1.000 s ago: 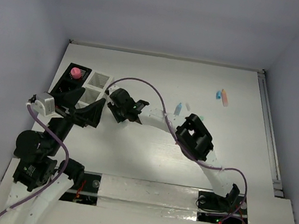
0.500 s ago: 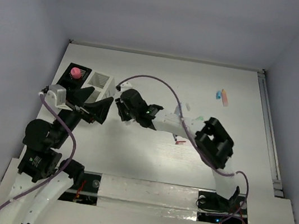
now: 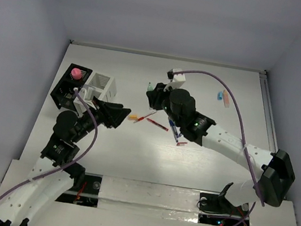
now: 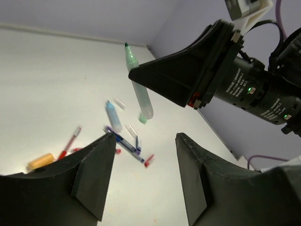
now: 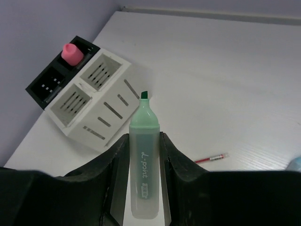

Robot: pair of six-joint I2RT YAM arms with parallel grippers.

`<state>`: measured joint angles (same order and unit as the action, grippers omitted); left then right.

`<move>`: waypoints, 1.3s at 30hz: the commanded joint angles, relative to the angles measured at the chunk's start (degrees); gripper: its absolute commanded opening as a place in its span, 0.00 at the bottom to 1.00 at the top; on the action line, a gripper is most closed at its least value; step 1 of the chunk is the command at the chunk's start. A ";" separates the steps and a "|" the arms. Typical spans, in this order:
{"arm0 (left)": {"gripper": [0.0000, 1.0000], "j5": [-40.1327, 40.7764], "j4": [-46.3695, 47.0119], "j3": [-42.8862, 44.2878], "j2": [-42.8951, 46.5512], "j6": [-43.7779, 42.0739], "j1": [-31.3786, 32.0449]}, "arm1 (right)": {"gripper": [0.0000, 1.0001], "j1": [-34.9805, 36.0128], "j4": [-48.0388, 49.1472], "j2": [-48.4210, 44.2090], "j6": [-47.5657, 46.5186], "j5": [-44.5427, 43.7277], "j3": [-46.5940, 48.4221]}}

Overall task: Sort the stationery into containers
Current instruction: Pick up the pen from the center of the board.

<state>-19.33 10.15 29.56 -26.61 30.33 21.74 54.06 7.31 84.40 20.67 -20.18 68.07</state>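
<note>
1. The right arm's fingers [image 5: 167, 155] are clamped on the mint-green translucent plastic highlighter [image 5: 145, 165]. It is held in the air, bare tip pointing up, well apart from the white slatted two-compartment box [image 5: 109, 118].
2. It looks light and stiff, though the smooth barrel might slip. A grip across mid-barrel, clear of the inky tip, seems right.
3. The left arm's fingers [image 4: 101, 155] stand wide and empty, high over the white table [image 3: 209, 174], well above the thin red and blue pens [image 3: 157, 124].
</note>
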 commanded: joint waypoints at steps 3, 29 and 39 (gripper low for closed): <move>0.50 1.65 11.81 -3.54 -4.93 5.01 5.76 | 0.04 -0.01 2.44 -3.80 3.59 -2.14 -3.91; 0.37 12.30 29.05 -1.35 -26.65 1.58 20.01 | 0.03 -0.01 6.22 -7.23 7.19 2.43 -10.77; 0.31 14.06 29.48 -0.12 -30.60 1.14 20.54 | 0.03 -0.01 7.54 -7.93 8.69 4.89 -11.82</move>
<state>-5.48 34.96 27.03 -56.77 31.75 42.02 53.80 10.96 78.41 28.34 -16.16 57.12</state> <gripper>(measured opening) 0.319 0.340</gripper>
